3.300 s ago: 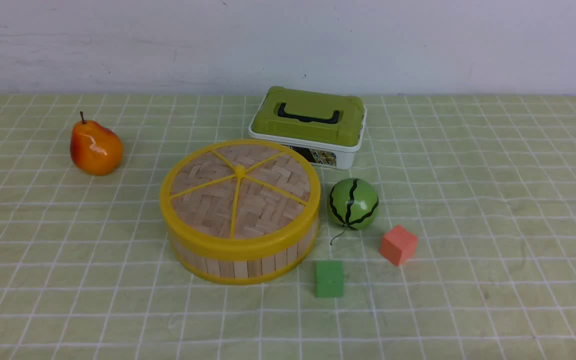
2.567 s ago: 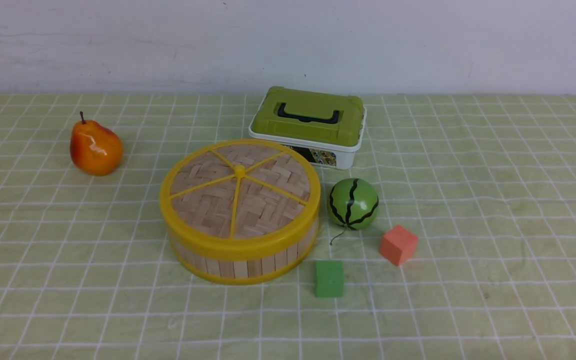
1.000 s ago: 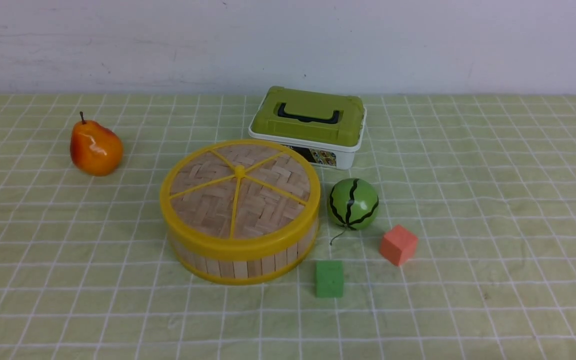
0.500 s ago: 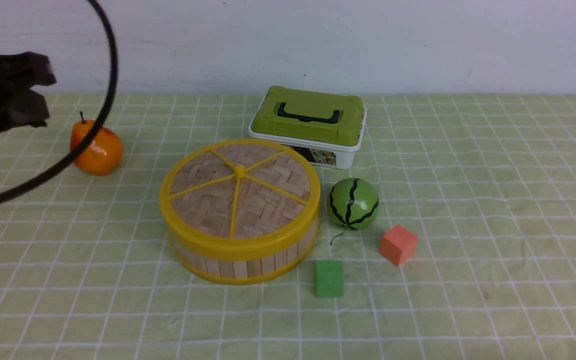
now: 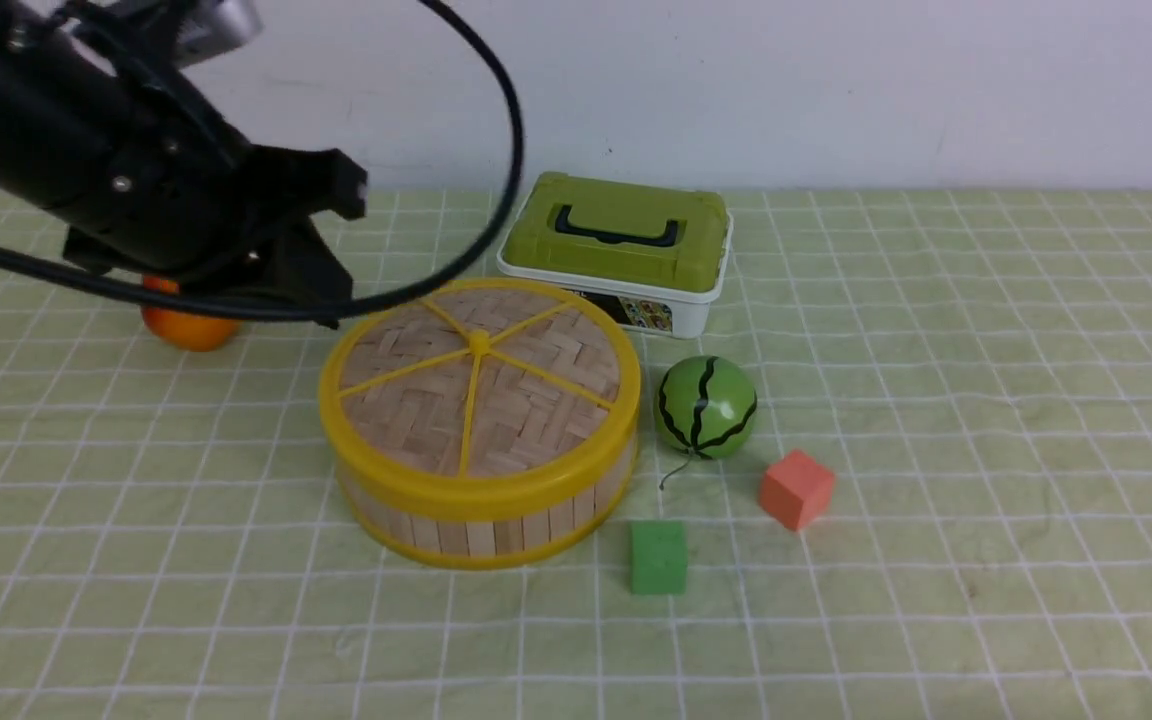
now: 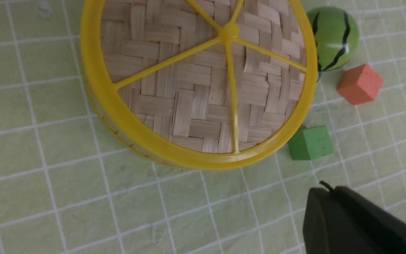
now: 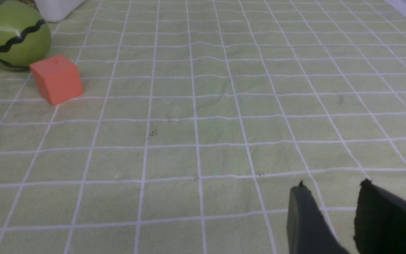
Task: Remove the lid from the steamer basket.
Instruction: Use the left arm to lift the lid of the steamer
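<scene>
Approach was the step in hand: the round woven light-wood lid with yellow rim and spokes (image 5: pixel 479 375) sat squarely on the slatted wooden steamer basket (image 5: pixel 481 525), untouched. The black left arm (image 5: pixel 86 150) hung high, just left of the basket, its left gripper (image 6: pixel 326 192) clenched on nothing. Next, it would likely need to open and descend onto the centre knob. The right gripper (image 7: pixel 331 187) hovered low, well apart, jaws parted, empty.
</scene>
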`<state>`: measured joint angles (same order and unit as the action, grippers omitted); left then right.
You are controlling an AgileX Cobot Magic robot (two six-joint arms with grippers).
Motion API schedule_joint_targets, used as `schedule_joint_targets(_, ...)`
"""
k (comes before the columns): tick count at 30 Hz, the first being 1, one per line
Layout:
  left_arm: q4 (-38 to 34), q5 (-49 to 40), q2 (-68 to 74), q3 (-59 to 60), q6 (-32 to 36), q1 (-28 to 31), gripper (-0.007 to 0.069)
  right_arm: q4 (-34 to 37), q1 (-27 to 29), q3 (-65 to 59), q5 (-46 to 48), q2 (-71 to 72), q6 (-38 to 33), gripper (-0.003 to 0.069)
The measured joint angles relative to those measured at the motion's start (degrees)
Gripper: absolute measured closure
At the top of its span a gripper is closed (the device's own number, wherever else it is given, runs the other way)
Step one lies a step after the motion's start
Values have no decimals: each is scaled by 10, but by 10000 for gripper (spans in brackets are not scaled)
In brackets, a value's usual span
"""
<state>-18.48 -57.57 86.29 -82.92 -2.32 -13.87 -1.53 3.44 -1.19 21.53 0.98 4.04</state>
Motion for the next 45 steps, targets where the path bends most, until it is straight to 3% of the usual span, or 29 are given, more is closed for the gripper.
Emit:
schedule_joint_targets(5,119,-28,58,-60,-85,-56,631,0,0,0,0,0,0,453)
schedule_joint_targets(12,178,-59,134,-143,-108,-114,582,0,0,0,0,0,0,445)
schedule_joint_targets(21,254,0,244,-220,-129,-142,282,0,0,0,0,0,0,431)
schedule_joint_targets(24,278,23,274,-244,-154,-142,240,0,0,0,0,0,0,425)
schedule_joint_targets(40,328,29,350,-261,-224,-142,346,0,0,0,0,0,0,422)
schedule_joint_targets(45,332,26,350,-261,-239,-142,494,0,0,0,0,0,0,421)
